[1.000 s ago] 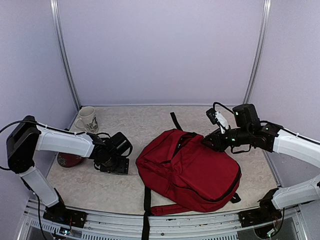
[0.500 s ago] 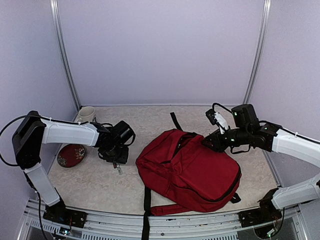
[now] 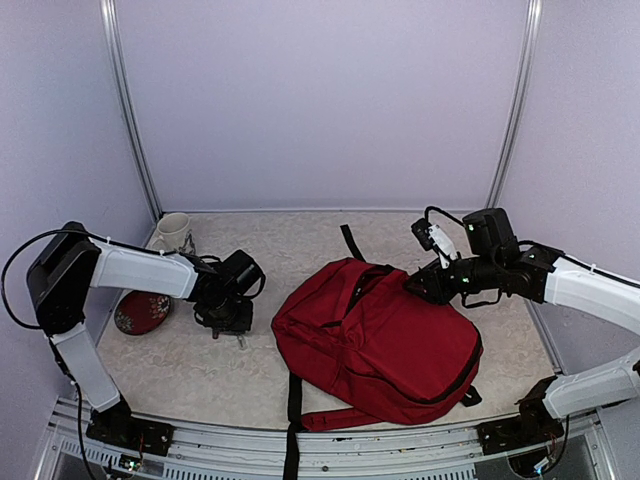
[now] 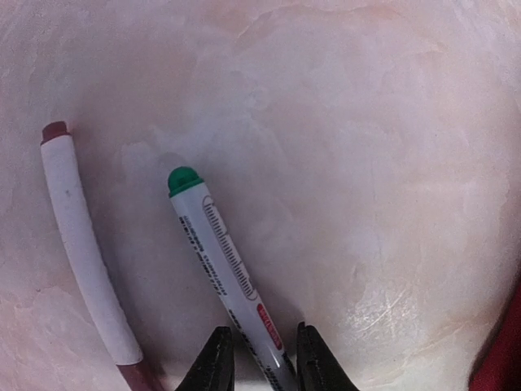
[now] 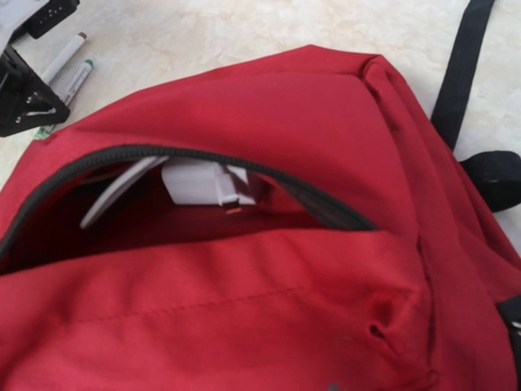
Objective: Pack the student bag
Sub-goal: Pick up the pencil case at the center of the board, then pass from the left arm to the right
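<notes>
Left tool (image 4: pixel 262 329) straddles green-capped marker (image 4: pixel 224 261), grip unconfirmed (lower frame edge); right tool (image 3: pixel 416 285) at student bag (image 3: pixel 380 340) top edge, state indeterminable.

Marbled beige table (image 3: pixel 300 235), bearing: red backpack (image 3: pixel 380 340); mug (image 3: pixel 172 232); red bowl (image 3: pixel 138 312); green-capped marker (image 4: pixel 224 261); red-tipped marker (image 4: pixel 81 244).

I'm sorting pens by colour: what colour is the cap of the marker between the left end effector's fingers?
Green cap, shown best in the left wrist view.
</notes>
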